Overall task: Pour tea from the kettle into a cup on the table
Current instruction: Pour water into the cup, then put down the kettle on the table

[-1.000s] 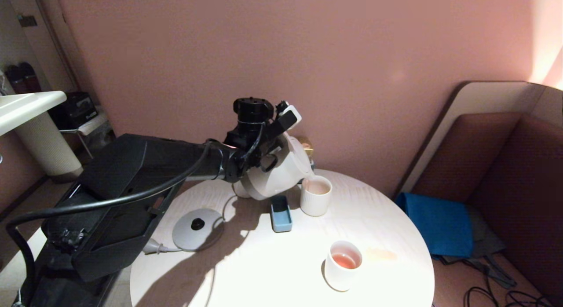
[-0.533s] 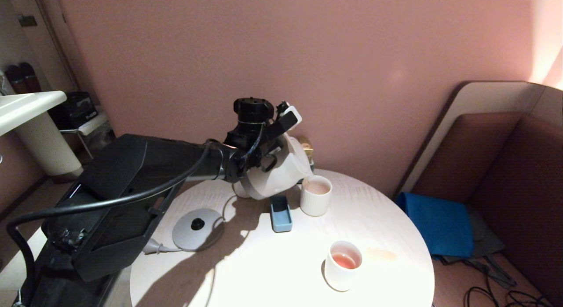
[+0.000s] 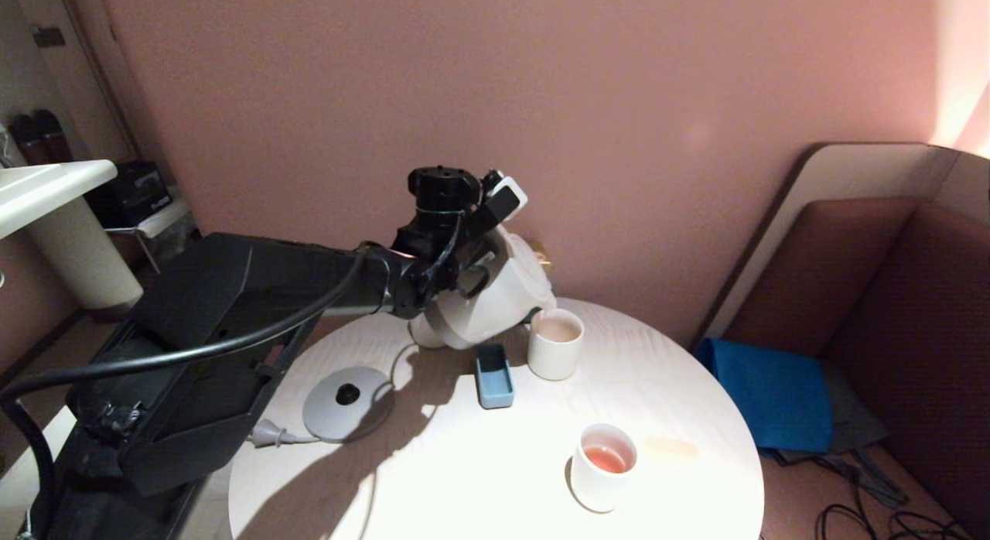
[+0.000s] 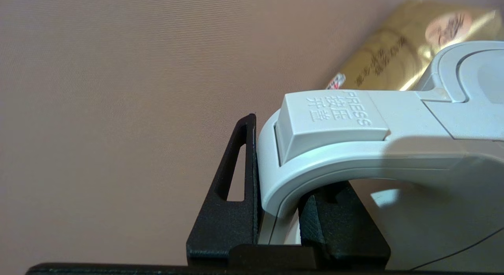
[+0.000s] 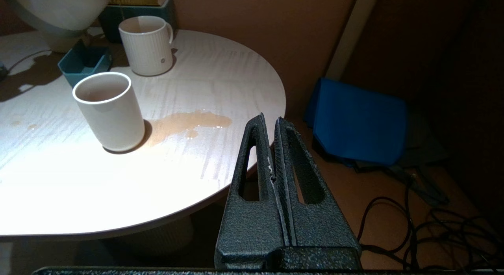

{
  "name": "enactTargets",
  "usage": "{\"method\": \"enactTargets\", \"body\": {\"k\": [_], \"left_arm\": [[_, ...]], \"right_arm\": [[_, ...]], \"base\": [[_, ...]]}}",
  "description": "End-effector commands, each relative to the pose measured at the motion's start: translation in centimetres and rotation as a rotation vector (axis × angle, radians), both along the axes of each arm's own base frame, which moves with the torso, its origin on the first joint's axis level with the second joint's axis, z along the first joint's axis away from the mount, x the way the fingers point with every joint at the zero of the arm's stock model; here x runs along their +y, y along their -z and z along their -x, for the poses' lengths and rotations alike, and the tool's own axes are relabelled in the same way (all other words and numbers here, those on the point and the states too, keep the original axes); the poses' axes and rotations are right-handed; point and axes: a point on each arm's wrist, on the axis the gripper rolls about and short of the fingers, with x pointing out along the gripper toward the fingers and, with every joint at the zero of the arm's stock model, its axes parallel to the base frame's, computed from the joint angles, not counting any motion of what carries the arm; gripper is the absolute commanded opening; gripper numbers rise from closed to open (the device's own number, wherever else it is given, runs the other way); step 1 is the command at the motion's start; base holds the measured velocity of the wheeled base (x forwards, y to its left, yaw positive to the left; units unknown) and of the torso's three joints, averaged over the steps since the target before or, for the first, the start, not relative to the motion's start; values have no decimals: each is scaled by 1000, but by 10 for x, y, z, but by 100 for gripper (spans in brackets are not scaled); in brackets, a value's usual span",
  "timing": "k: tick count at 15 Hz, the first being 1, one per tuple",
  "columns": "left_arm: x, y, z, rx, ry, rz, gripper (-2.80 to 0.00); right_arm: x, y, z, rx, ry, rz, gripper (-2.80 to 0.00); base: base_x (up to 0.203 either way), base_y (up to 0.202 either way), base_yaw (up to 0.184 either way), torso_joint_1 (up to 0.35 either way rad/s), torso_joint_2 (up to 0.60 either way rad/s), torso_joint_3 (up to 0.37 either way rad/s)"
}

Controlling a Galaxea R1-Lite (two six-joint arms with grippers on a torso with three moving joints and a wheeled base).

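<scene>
My left gripper is shut on the loop handle of the cream-white kettle, one finger on each side of the handle. The kettle hangs tilted at the back of the round white table, its spout at the rim of the ribbed cup. Pale tea fills that cup nearly to the rim; I cannot make out a stream. In the right wrist view the cup shows its small handle and dark dot. My right gripper is shut on nothing, beside the table's right edge.
A smooth white cup holding orange-pink liquid stands near the front, with a spilled puddle beside it. The grey kettle base and its cord lie at the left, a small blue tray by the ribbed cup. Blue cloth and floor cables lie right.
Almost nothing: the kettle stays tilted over the cup in the left gripper, and the left arm has shifted only slightly. The right arm has not moved.
</scene>
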Motion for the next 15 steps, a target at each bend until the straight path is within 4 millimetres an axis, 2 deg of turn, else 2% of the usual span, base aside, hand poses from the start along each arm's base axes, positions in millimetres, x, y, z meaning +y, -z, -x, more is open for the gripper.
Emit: {"method": "enactTargets", "body": {"k": [1, 8, 12, 14, 15], "left_arm": [[3, -12, 4, -15, -2, 45, -280], [26, -47, 11, -15, -30, 336, -280], [45, -81, 37, 99, -54, 504, -280], [63, -100, 52, 114, -71, 572, -280], [74, -104, 58, 126, -76, 578, -280]], "right_arm": [[0, 0, 0, 2, -1, 0, -280], [0, 0, 0, 2, 0, 0, -280], [0, 0, 0, 2, 0, 0, -280], [0, 0, 0, 2, -1, 0, -280], [0, 0, 0, 2, -1, 0, -280]], "base": [[0, 0, 0, 0, 0, 0], [0, 0, 0, 0, 0, 0], [0, 0, 0, 0, 0, 0], [0, 0, 0, 0, 0, 0], [0, 0, 0, 0, 0, 0]]}}
